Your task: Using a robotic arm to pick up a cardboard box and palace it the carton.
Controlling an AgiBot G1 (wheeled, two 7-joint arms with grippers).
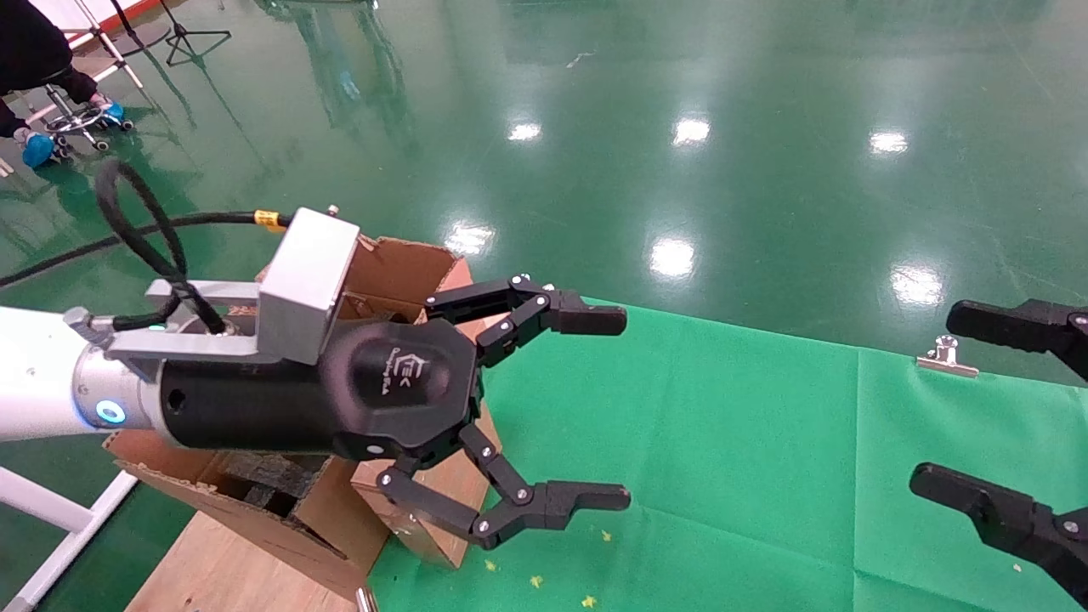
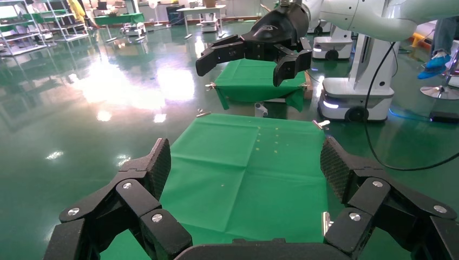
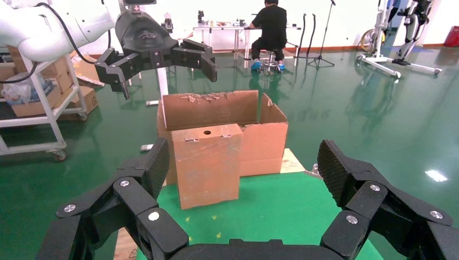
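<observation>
The cardboard box (image 3: 207,165) stands upright on its narrow end at the edge of the green cloth (image 1: 765,442), its broad taped face turned toward the right gripper. Its back touches the carton (image 3: 260,135), which rises behind and beside it with torn-edged flaps standing up. In the head view only a lower corner of the cardboard box (image 1: 425,523) shows beneath the left gripper, pressed against the carton (image 1: 399,263), whose open top shows dark foam (image 1: 272,480) inside. The carton sits on a pale wooden board (image 1: 221,561) next to the cloth.

The left gripper (image 1: 595,408), on the white robotic arm (image 1: 34,374) with its silver wrist and grey camera block (image 1: 306,272), hangs in the air above the cardboard box and the near wall of the carton. Its fingers are spread wide and hold nothing; one fingertip (image 1: 591,319) is on the far side of the box and the other on the near side, both pointing out over the cloth. From the right wrist view the same left gripper (image 3: 162,67) hovers above the carton's flaps, clear of them.

The right gripper (image 1: 977,399) is across the cloth from the cardboard box, well apart from it, with its fingers also spread wide and empty. A metal clip (image 1: 948,357) sits at the cloth's far edge, near this gripper. Yellow specks (image 1: 535,582) dot the cloth near the cardboard box. Beyond the carton lies a glossy green floor (image 1: 680,127).
</observation>
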